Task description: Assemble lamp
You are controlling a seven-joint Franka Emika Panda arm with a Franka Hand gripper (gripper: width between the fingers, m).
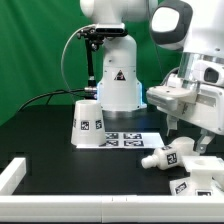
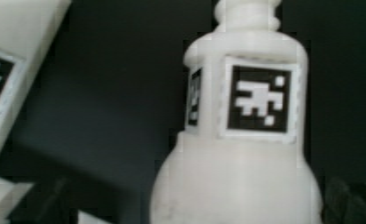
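The white rounded bulb (image 1: 163, 157) lies on its side on the black table at the exterior view's right, tag facing up. In the wrist view the bulb (image 2: 242, 120) fills the frame, its wide end between the fingers. My gripper (image 1: 185, 140) hangs just over it. In the wrist view the gripper (image 2: 198, 215) is open, with the fingers only dim shapes in the bottom corners. The angular base (image 1: 197, 180) lies close beside the bulb and also shows in the wrist view (image 2: 16, 85). The cone shade (image 1: 88, 122) stands upright to the left.
The marker board (image 1: 128, 138) lies flat between the shade and the bulb. The big white robot pedestal (image 1: 118, 82) stands behind it. A white rail (image 1: 60, 178) borders the table's front and left edges. A green curtain hangs at the back.
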